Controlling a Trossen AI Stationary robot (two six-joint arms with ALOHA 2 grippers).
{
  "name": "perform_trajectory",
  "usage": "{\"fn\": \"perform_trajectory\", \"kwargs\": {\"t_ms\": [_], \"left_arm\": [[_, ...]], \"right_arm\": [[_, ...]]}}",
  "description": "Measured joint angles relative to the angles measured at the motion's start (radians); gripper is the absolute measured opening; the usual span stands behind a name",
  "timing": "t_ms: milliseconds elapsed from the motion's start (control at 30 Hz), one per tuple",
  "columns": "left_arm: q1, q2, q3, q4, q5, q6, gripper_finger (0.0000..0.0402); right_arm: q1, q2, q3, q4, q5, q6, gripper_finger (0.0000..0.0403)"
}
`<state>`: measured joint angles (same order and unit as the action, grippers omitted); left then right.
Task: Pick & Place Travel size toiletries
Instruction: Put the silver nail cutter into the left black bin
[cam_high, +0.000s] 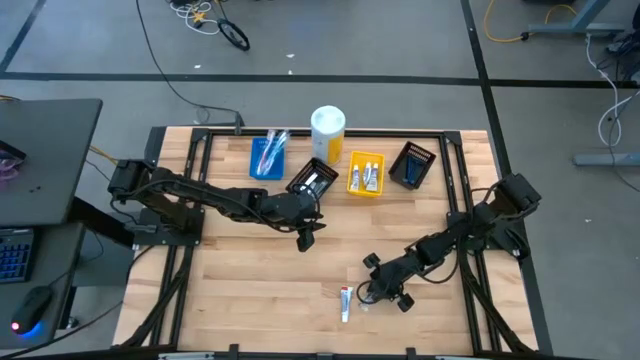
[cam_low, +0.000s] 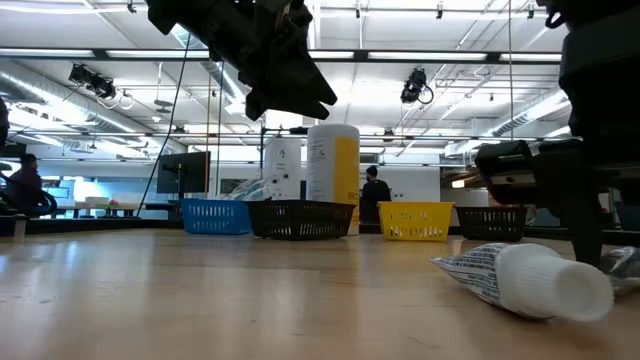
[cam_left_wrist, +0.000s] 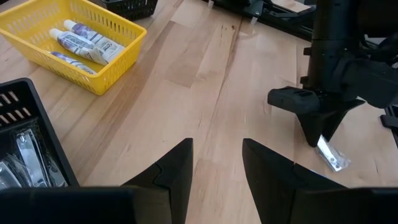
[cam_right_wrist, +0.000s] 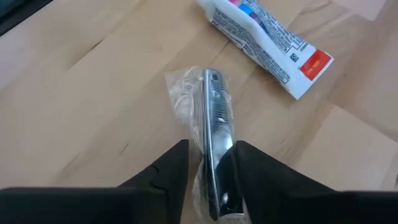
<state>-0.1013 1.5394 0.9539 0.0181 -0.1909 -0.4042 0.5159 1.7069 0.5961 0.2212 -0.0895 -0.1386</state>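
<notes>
A dark nail clipper in a clear wrapper (cam_right_wrist: 214, 118) lies on the wood near the table's near edge, and my right gripper (cam_right_wrist: 213, 146) is closing on it. Beside it lies a white toothpaste tube (cam_right_wrist: 267, 40) with red and blue marks; it also shows from above (cam_high: 346, 303). My left gripper (cam_high: 306, 238) hangs over the table's middle, empty, with a narrow gap between its fingers (cam_left_wrist: 217, 146). Tubes (cam_left_wrist: 87, 43) lie in the yellow bin (cam_left_wrist: 118, 59), and wrapped nail clippers in the black bin (cam_left_wrist: 37, 124). My right gripper has the nail clipper's handle (cam_right_wrist: 219, 163) between its two fingers, wrapper and all. The fingers come from above, slanting down, and lie along the nail clipper. The head end (cam_right_wrist: 211, 81) and the loose wrapper (cam_left_wrist: 329, 155) rest on the table.
Along the far edge stand a blue bin (cam_high: 268, 157), a black bin (cam_high: 313, 180), the yellow bin (cam_high: 366, 177), a second black bin (cam_high: 415, 165) and a tall white-and-yellow cylinder (cam_high: 328, 132). Bare wood lies between the two arms. People show in the room beyond.
</notes>
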Motion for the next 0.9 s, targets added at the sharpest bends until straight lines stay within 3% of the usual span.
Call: {"fn": "perform_trajectory", "kwargs": {"t_ms": [167,433,700,900], "left_arm": [[0.000,0.000,0.000,0.000,0.000,0.000,0.0146],[0.002,-0.002,0.000,-0.003,0.001,-0.008,0.0146],[0.047,-0.155,-0.001,-0.110,0.007,-0.041,0.0146],[0.087,-0.355,0.000,-0.195,-0.014,0.057,0.0146]], "right_arm": [[-0.002,0.001,0.000,0.003,-0.005,0.054,0.0099],[-0.002,0.007,-0.004,0.091,0.009,0.112,0.0086],[-0.024,0.004,-0.005,0.173,0.336,0.124,0.0085],[-0.083,-0.112,-0.005,0.189,0.471,0.042,0.0085]]}}
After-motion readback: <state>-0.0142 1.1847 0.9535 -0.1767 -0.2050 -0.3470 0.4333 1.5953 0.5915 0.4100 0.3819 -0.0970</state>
